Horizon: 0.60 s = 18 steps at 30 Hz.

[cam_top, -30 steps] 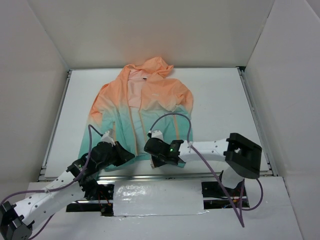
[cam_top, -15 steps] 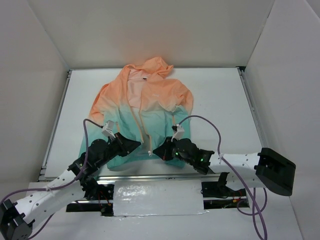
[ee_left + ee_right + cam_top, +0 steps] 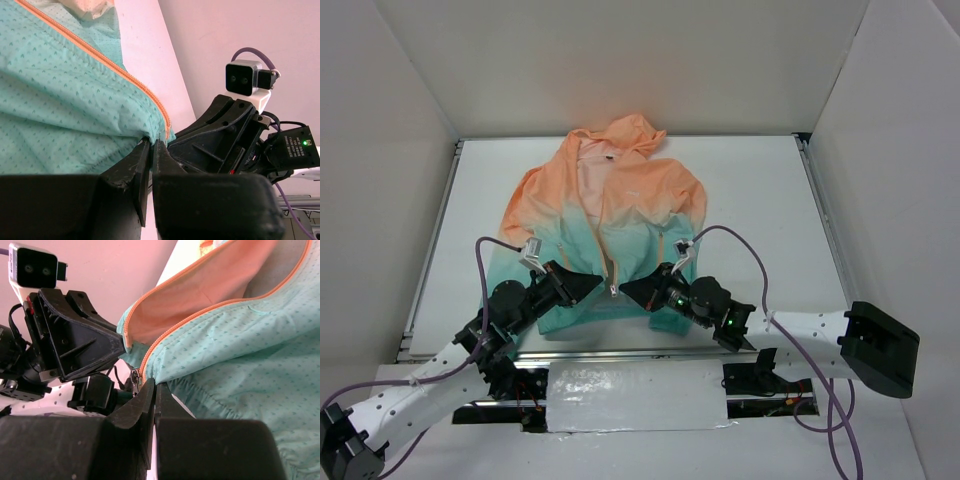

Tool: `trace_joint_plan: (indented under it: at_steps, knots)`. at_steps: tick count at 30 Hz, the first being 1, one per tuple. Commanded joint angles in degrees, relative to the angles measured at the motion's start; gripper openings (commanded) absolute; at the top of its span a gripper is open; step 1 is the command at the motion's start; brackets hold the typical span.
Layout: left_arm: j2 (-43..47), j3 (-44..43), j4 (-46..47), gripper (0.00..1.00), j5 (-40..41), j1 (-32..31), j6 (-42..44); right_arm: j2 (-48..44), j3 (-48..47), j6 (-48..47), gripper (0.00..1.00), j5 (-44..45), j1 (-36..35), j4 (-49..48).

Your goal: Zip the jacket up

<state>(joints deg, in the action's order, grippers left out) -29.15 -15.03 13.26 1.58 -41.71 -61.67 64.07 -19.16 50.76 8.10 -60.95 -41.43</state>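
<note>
The jacket is laid flat on the white tabletop, with the hood toward the far wall and the hem toward the arms. Its colour fades from peach-orange at the shoulders to teal at the bottom. The orange front zipper is undone: in the right wrist view its two tracks are parted and the peach lining is exposed between them. The left gripper is set at the hem just to the left of the zipper's foot, and its fingers are pressed together on the teal edge of the fabric. The right gripper is set at the hem from the other side, and its fingers are pinched on the teal cloth at the bottom of the zipper. A small metal slider is seen just beside these fingertips. The two grippers are pointed at one another, almost tip to tip.
</note>
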Motion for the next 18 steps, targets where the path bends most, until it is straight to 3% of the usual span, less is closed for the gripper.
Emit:
trace_joint_plan:
  at_steps: [1,18]
  knots:
    - [-0.12,-0.09,5.02,0.00,-1.06,0.23,0.85,-1.41,0.35,0.39,0.00,0.25,0.48,-4.63]
    - [-0.91,0.61,7.22,0.00,-2.20,0.23,-0.21,-0.18,0.09,0.65,0.00,-1.68,2.32,-7.70]
